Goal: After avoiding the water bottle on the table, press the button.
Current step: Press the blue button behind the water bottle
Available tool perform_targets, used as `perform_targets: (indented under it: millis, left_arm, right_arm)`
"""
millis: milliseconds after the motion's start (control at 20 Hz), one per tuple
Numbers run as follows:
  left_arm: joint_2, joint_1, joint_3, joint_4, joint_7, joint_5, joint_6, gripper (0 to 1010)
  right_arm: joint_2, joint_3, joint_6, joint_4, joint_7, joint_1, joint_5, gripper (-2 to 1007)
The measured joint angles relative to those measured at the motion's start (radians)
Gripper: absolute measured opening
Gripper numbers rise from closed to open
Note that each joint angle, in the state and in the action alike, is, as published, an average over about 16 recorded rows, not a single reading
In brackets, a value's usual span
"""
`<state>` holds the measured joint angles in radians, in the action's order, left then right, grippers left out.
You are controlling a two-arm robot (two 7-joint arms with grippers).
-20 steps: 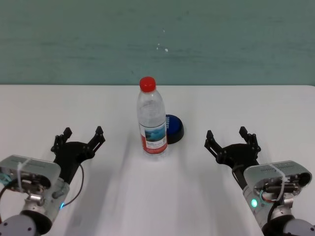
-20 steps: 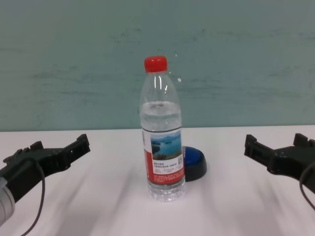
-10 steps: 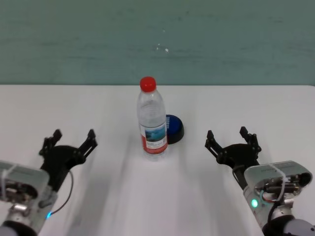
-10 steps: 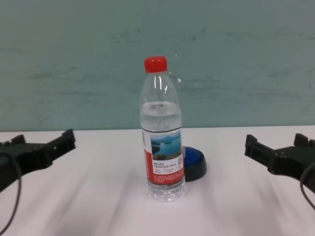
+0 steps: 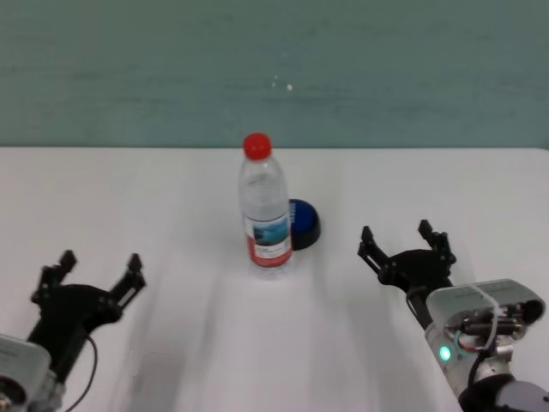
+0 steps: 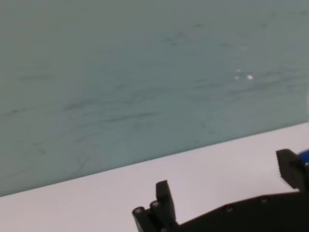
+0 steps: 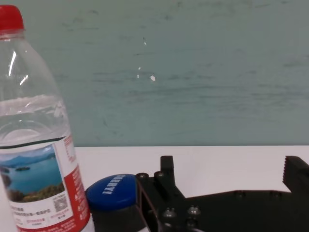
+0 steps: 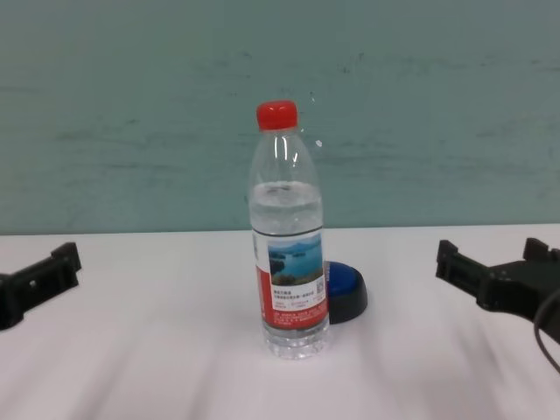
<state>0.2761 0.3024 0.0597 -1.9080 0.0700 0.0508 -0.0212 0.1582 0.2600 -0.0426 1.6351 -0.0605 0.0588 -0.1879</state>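
Two open, empty hands, left hand (image 5: pixel 86 283) and right hand (image 5: pixel 405 249), flank the upright water bottle (image 5: pixel 264 206) on the surface (image 5: pixel 171 197). Chest view: button (image 8: pixel 346 289) sits just behind-right of it, unpressed; approach from the right seems needed.

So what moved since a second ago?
The left gripper pulled back toward the robot and out to its left, away from the water bottle, with its jaws open. Nothing was grabbed or let go. The right gripper, the bottle and the button behind it stayed where they were.
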Motion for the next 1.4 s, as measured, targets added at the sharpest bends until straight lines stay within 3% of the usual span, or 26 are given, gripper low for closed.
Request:
perform_targets:
  millis: [250, 500, 850, 1400]
  left_arm:
    - [0.019, 0.04, 0.016, -0.051, 0.037, -0.038, -0.006, 1000]
    - [0.037, 0.028, 0.052, -0.043, 0.088, -0.078, 0.004, 1000]
    - [0.057, -0.042, 0.098, 0.032, 0.153, -0.114, 0.039, 1000]
    - [0.074, -0.184, 0.146, 0.164, 0.21, -0.119, 0.082, 1000]
  right_arm:
    - [0.0, 0.0, 0.0, 0.0, 0.0, 0.0, 0.0, 1003]
    - [0.0, 0.0, 0.0, 0.0, 0.0, 0.0, 0.0, 1003]
    - [0.0, 0.0, 0.0, 0.0, 0.0, 0.0, 0.0, 1003]
    - [0.0, 0.0, 0.0, 0.0, 0.0, 0.0, 0.0, 1003]
